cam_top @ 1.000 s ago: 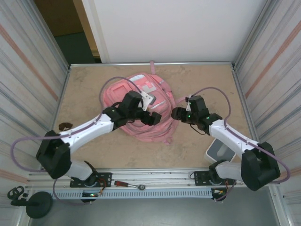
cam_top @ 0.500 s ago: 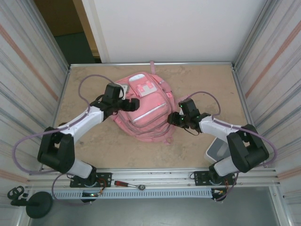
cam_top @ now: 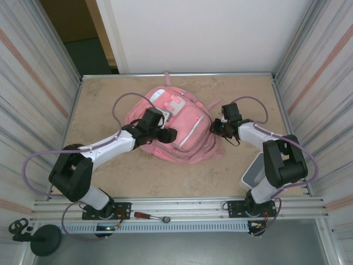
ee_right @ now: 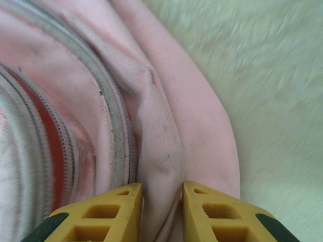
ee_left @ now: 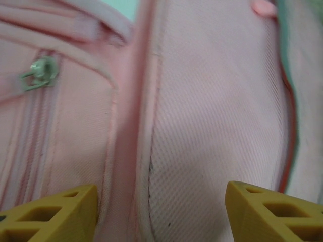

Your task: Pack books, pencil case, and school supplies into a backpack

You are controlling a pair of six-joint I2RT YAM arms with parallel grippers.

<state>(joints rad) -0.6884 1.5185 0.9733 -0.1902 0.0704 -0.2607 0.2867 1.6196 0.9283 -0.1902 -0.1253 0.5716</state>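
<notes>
- backpack (cam_top: pixel 190 142) lies front-up in the middle of the tabletop (cam_top: pixel 253 91).
- left claw (cam_top: pixel 168 134) sits over the backpack's front panel. In the wrist view the left claw (ee_left: pixel 160 199) is wide apart and grips nothing. There is pink fabric under it and a zip pull (ee_left: pixel 38 73) off to one side.
- right claw (cam_top: pixel 215 128) is at the backpack edge nearest the right arm. In the wrist view the right claw (ee_right: pixel 160 194) is nearly closed, pinching a fold of pink backpack fabric.

Pink backpack (cam_top: pixel 185 132): soft woven cloth, matt, w/ metal zip pull (ee_left: pixel 38 73). Bench (cam_top: pixel 165 176): matt, mottled stone-look top. Left tool (ee_left: pixel 160 214) & right tool (ee_right: pixel 161 212): yellow plastic, smooth.
</notes>
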